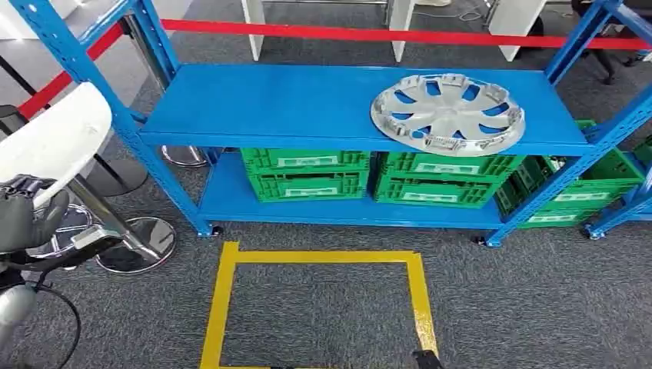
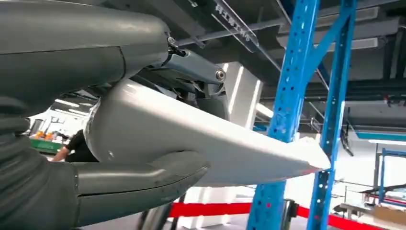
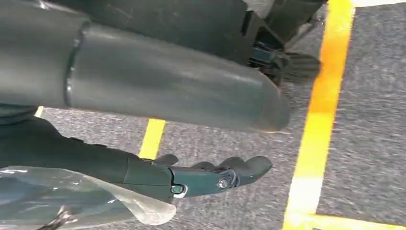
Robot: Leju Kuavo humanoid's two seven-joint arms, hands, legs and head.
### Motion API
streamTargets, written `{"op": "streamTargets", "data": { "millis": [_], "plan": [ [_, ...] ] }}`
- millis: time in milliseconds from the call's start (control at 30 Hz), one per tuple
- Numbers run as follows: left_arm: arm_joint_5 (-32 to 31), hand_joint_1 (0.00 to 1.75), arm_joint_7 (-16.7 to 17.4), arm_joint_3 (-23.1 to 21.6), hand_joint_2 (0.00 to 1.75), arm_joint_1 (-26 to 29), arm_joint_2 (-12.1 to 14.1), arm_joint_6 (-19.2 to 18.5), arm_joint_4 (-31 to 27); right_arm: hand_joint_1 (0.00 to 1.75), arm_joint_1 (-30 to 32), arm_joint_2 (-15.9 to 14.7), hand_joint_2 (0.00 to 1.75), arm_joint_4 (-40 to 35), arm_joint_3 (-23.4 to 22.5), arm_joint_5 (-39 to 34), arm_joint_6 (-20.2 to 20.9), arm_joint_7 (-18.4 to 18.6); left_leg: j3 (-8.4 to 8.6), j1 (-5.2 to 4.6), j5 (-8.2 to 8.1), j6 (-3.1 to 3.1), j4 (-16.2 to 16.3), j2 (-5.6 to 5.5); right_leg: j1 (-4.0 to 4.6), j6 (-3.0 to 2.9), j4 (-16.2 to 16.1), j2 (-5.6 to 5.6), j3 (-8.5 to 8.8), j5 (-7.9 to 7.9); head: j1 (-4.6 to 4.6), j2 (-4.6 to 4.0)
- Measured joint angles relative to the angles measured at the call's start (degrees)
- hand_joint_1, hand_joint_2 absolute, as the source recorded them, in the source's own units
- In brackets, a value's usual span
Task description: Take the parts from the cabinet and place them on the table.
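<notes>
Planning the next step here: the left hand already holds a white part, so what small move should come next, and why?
Probably carry the white part away toward the table. The left hand grips it clear of the shelf, the right hand hangs over the floor, and a hubcap waits on the shelf.

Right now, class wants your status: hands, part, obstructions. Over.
Left hand grips white part. Right hand down, open, empty. Hubcap on blue shelf, unobstructed.

Blue cabinet (image 1: 254, 108); silver hubcap (image 1: 447, 114) (spoked); green crates (image 1: 306, 174); yellow floor tape (image 1: 223, 300).

Wheel cover (image 1: 447, 114) on shelf (image 1: 269, 104), crates (image 1: 306, 172) below
</notes>
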Motion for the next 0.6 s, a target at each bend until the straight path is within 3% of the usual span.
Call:
{"op": "streamTargets", "data": {
  "millis": [33,67,100,167,200,233,333,367,400,433,500,533,567,600],
  "plan": [
    [0.0,1.75,0.0,-0.02,1.75,0.0,0.0,0.0,0.15,0.0,-0.02,0.0,0.0,0.0,0.0,0.0,0.0,0.02,-0.34,0.12,-0.91,-0.27,3.4,0.01,-0.06,0.07,0.51,-0.1,-0.91,0.36,0.06,-0.02],
    [0.0,1.75,-0.02,-0.07,1.75,0.0,-0.04,0.0,0.35,0.0,-0.01,0.0,0.0,0.0,0.0,0.0,0.0,0.02,0.23,0.26,-0.23,-0.53,4.43,0.02,-0.16,0.26,1.02,-0.16,-1.9,0.65,0.04,-0.02],
    [0.0,1.75,-0.02,-0.07,1.75,-0.01,-0.07,0.0,0.55,0.0,-0.01,0.0,0.0,0.0,-0.02,0.0,0.0,0.02,1.77,0.42,1.33,-0.76,3.45,0.04,-0.27,0.4,1.61,-0.23,-2.87,0.89,0.02,-0.02],
    [0.04,1.75,0.0,-0.07,1.75,-0.08,-0.07,0.0,0.83,0.0,-0.02,0.0,0.0,0.0,-0.02,0.0,0.0,0.02,7.57,0.85,4.6,-1.34,-4.45,0.08,-0.68,0.86,3.28,-0.25,-4.87,1.16,0.02,-0.02],
    [0.11,1.75,0.0,-0.04,1.75,-0.18,-0.09,0.0,0.96,0.0,-0.03,-0.02,0.0,0.0,-0.02,0.0,-0.02,0.02,9.99,0.95,2.91,-1.66,-8.85,0.08,-0.71,1.08,4.07,-0.26,-5.79,1.24,0.0,-0.02],
    [0.15,1.75,-0.02,-0.04,1.75,-0.31,-0.09,0.0,1.05,0.0,-0.11,-0.02,0.0,0.0,-0.02,0.0,-0.04,0.04,11.31,0.42,2.39,-1.21,-11.13,-0.21,-0.44,1.35,4.91,-0.23,-6.65,1.37,-0.02,-0.02],
    [0.61,1.75,0.02,0.02,1.75,-0.46,-0.09,-0.04,1.49,0.0,0.11,-0.02,0.0,0.0,-0.02,0.02,-0.02,0.09,10.73,0.11,2.84,0.31,-11.18,-0.03,-0.64,2.29,4.85,-0.07,-7.06,2.64,0.17,0.0],
    [0.65,1.75,0.09,-0.02,1.75,-0.54,-0.18,-0.05,1.75,0.0,0.25,-0.11,0.0,0.07,-0.02,0.02,-0.02,0.09,9.85,0.46,3.57,1.16,-11.74,0.25,-0.48,2.65,4.86,0.06,-7.49,2.81,-0.09,-0.02],
    [0.66,1.75,0.09,0.0,1.75,-0.9,-0.13,-0.11,1.9,0.0,0.16,-0.11,0.0,0.07,-0.02,0.02,-0.02,0.11,9.51,0.48,4.3,1.77,-11.75,0.34,-0.7,3.09,5.64,0.2,-8.16,0.81,-0.2,0.0],
    [0.85,1.75,0.09,0.0,1.75,-0.98,-0.18,-0.11,1.97,0.0,0.23,-0.11,0.0,0.07,-0.02,0.02,0.0,0.22,8.78,0.55,4.86,2.3,-11.8,0.36,-0.82,3.54,7.91,0.24,-9.32,-2.4,0.28,-0.02],
    [1.16,1.75,0.15,0.06,1.75,-1.09,-0.2,-0.18,2.19,0.0,0.2,-0.11,0.0,0.07,-0.02,0.02,0.0,0.35,7.2,0.5,6.14,2.43,-11.78,0.43,-1.26,4.14,16.41,0.22,-11.04,-8.75,0.35,-0.02],
    [1.2,1.75,0.15,0.09,1.75,-1.2,-0.2,-0.24,2.32,0.0,0.21,-0.11,0.0,0.07,-0.02,0.02,0.0,0.39,6.36,0.47,6.8,2.41,-11.73,0.46,-1.4,4.28,20.16,0.22,-11.51,-10.12,0.39,-0.02],
    [1.25,1.75,0.18,0.09,1.75,-1.21,-0.26,-0.29,2.49,0.0,0.23,-0.11,0.0,0.07,-0.04,0.0,0.02,0.39,5.57,0.47,7.45,2.36,-11.71,0.49,-1.47,4.34,21.96,0.22,-11.11,-9.57,0.39,0.0],
    [1.33,1.75,0.2,0.09,1.75,-1.21,-0.31,-0.37,2.65,0.0,0.23,-0.11,0.0,0.07,-0.04,0.0,0.0,0.39,4.82,0.48,8.06,2.28,-11.71,0.5,-1.5,4.31,21.51,0.23,-9.78,-7.68,0.39,-0.02]
  ]
}}
